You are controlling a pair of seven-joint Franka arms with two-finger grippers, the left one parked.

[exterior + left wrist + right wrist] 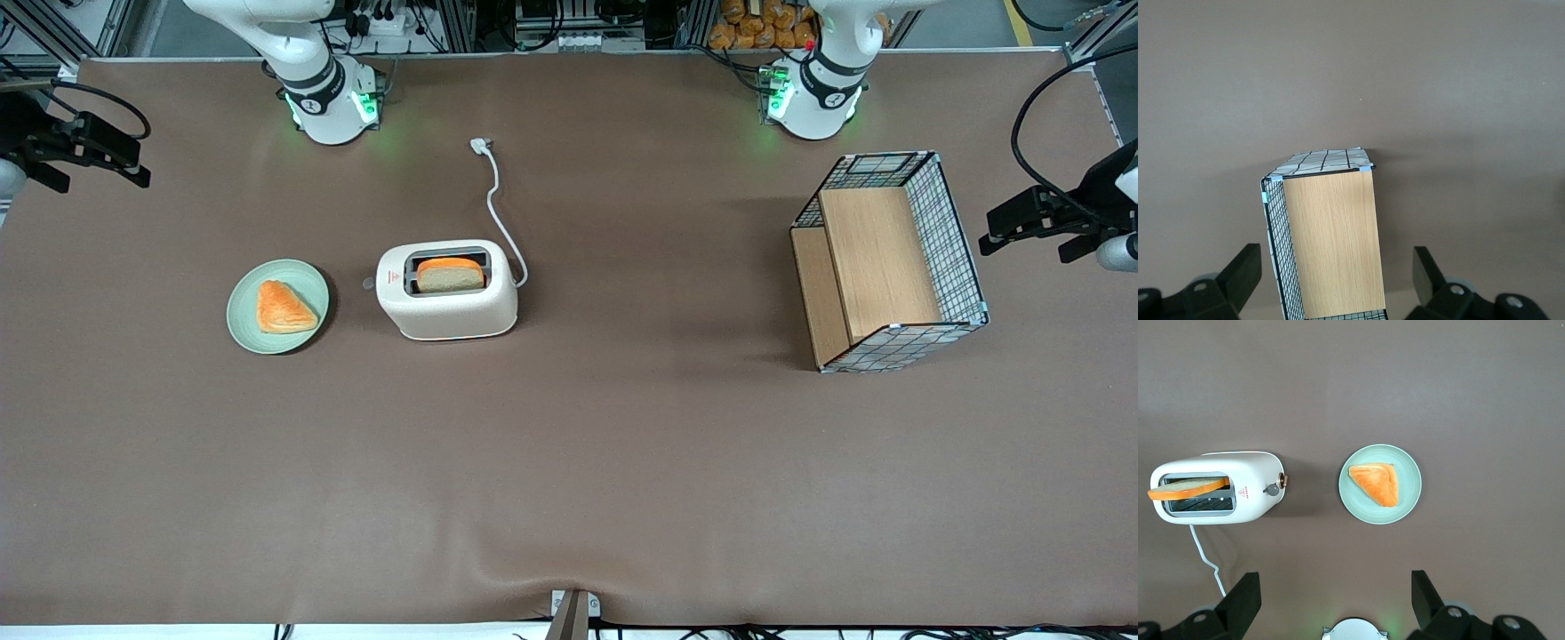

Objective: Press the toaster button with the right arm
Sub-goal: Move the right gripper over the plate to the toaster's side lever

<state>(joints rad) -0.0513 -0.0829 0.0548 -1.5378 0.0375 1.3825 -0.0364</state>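
High above the table (622, 462), at the working arm's end, the right arm's hand (1336, 603) hung with its two black fingers (1241, 600) spread wide, holding nothing and touching nothing. In the front view the hand (84, 151) showed at the table's edge, well apart from every object. Below it in the right wrist view lay the toaster (1218, 487) and a pale green plate (1405, 503), with bare brown table between the fingers and both things.

The toaster (447, 292) stood upright on the table, toward the working arm's end, with open room around it on every side except where its thin white cord (498, 209) ran away from the front camera to a white plug (480, 144) lying near the right arm's base (324, 98). Its long axis ran along the table's length, and its wide slot faced up, with a slice of toast (451, 274) standing in it, orange crust uppermost. The toaster button (368, 284), a small grey knob, stuck out from the end wall that faced the plate (249, 329); in the right wrist view the button (1272, 489) sat beside a small brass-coloured dial (1282, 479). The plate lay just beside that end, apart from the toaster, and carried a triangular pastry (283, 308). A wire-mesh basket with wooden panels (889, 262) lay on its side toward the parked arm's end, well apart.
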